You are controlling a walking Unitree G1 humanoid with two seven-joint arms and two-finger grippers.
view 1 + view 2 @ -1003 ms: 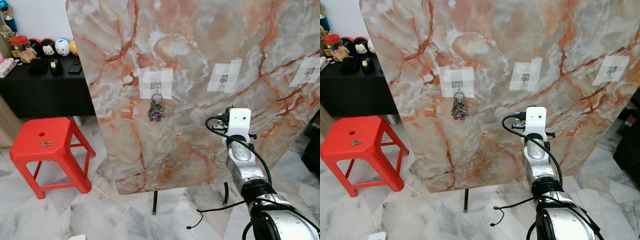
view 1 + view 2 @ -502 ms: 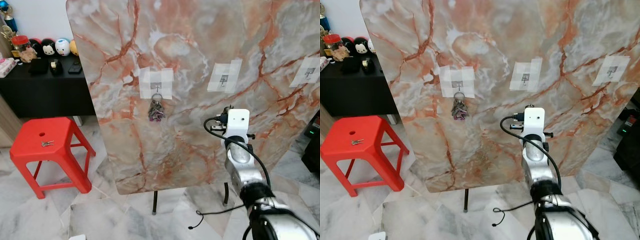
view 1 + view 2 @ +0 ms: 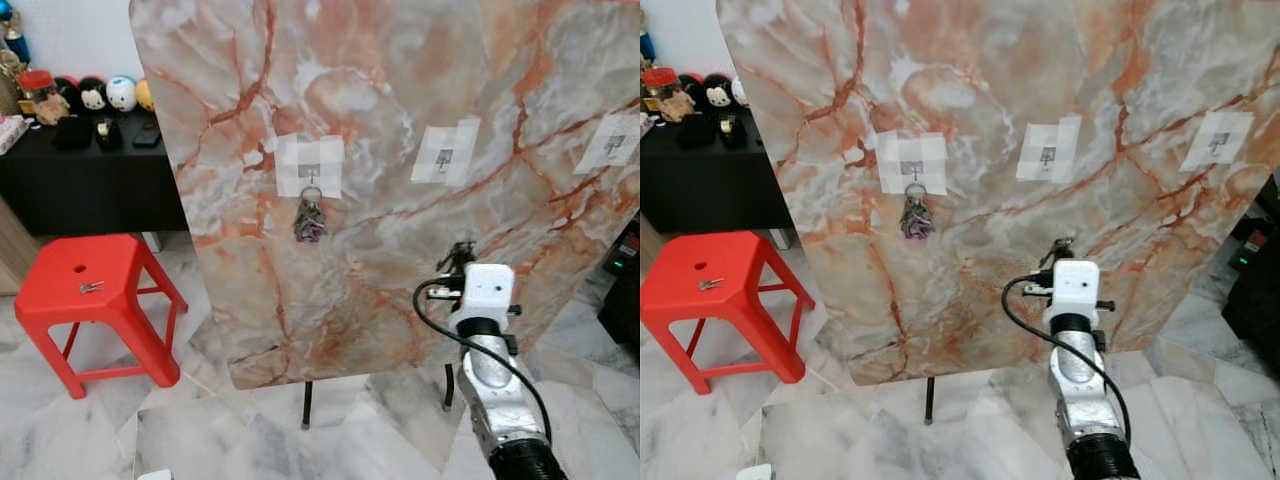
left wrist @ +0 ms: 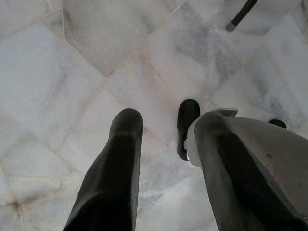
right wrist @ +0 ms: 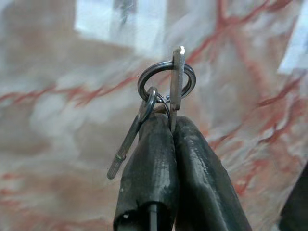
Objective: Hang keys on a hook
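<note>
Right gripper point(image 5: 171, 126) fingers clenched on key set point(image 5: 163, 94), ring poking just above fingertips; middle hook point(image 3: 1048, 156) higher up marble board point(image 3: 970, 90). Left gripper point(image 4: 166, 127) fingers spread, empty.

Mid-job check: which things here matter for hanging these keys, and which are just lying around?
Part of the job:
- right gripper, shut on the key ring
- middle hook, free, on the marble board
- right hook, also free

Just lying about:
- key bunch already on the left hook
- red stool with a key on it
- black table with figurines
- left gripper, idle over the floor
</note>
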